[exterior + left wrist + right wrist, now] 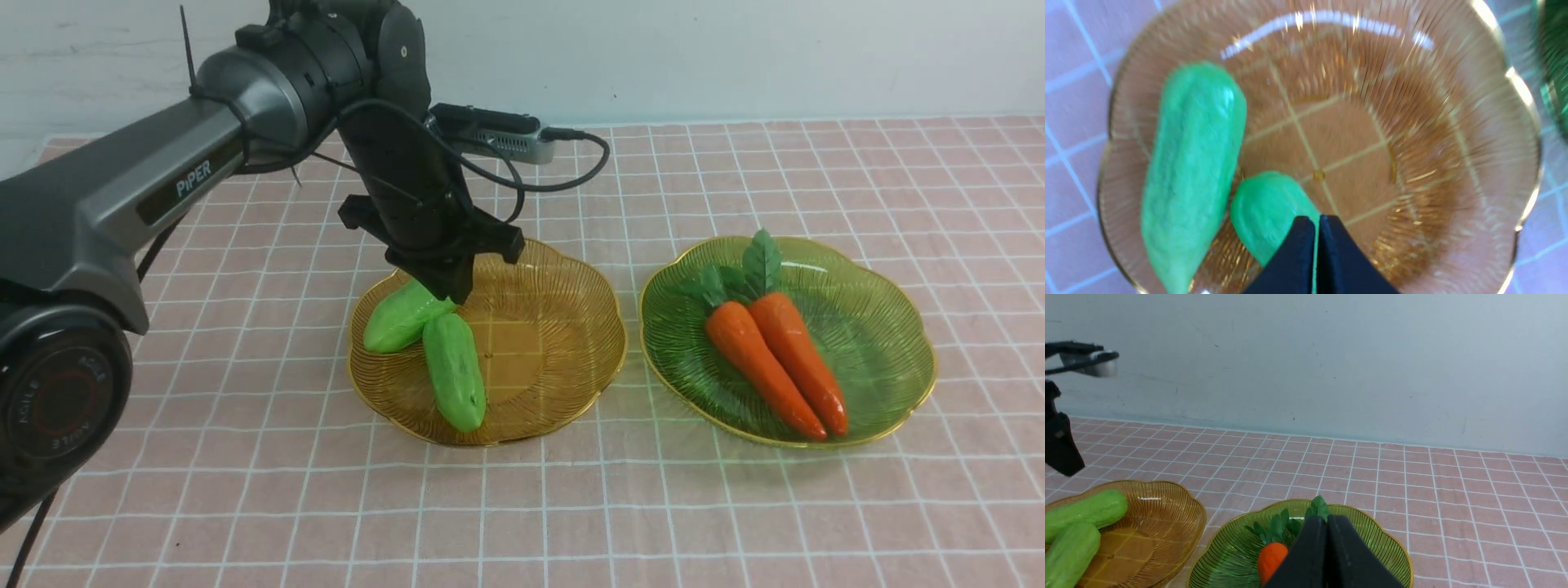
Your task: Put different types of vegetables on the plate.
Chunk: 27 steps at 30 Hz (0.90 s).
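Two green cucumber-like vegetables point(400, 320) point(455, 371) lie side by side in the amber plate point(555, 269). Two orange carrots point(759, 363) point(796, 351) with leaf tops lie in the green plate point(882, 327). My left gripper point(447, 292) hangs tip-down just over the far end of the back cucumber. In the left wrist view its fingers point(1298, 253) are pressed together, nothing between them, above that cucumber point(1265, 212), beside the longer one point(1192, 163). My right gripper point(1327, 520) is shut and empty, hovering near the green plate point(1380, 543) and a carrot point(1270, 559); the front view does not show it.
Both plates sit on a pink checked cloth point(735, 506), a narrow strip of cloth between them. The left arm point(163, 188) reaches in from the left over the cloth. A pale wall point(1331, 367) stands behind the table.
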{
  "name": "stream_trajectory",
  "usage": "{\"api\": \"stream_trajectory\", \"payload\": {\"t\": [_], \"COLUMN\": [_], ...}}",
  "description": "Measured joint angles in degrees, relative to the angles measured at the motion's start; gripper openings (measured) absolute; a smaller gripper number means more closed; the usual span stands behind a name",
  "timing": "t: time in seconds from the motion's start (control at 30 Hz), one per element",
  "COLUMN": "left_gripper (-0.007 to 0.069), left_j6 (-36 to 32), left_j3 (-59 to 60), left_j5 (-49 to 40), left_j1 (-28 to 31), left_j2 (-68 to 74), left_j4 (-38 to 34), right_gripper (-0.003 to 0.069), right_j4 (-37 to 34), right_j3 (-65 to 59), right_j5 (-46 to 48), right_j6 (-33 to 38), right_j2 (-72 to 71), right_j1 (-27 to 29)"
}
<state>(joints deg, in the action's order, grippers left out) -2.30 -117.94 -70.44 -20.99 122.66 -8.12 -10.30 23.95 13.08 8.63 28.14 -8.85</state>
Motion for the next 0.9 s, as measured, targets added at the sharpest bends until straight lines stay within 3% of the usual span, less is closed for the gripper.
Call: {"api": "stream_trajectory", "payload": {"t": [0.37, 0.9], "left_gripper": [-0.0004, -0.0004], "left_j6": [-0.25, 1.02], "left_j3": [-2.91, 0.27], "left_j5": [-0.43, -1.15], "left_j1": [0.0, 0.0], "left_j2": [-7.02, -12.95], "left_j4": [0.02, 0.14], "right_gripper": [-0.0015, -0.0015], "right_j4": [0.0, 3.28], "right_j3": [-2.34, -23.37], "right_j5": [-0.4, 2.58], "right_j6": [0.0, 0.0], "right_j2": [-3.91, -25.74], "right_j1": [0.0, 5.37]}}
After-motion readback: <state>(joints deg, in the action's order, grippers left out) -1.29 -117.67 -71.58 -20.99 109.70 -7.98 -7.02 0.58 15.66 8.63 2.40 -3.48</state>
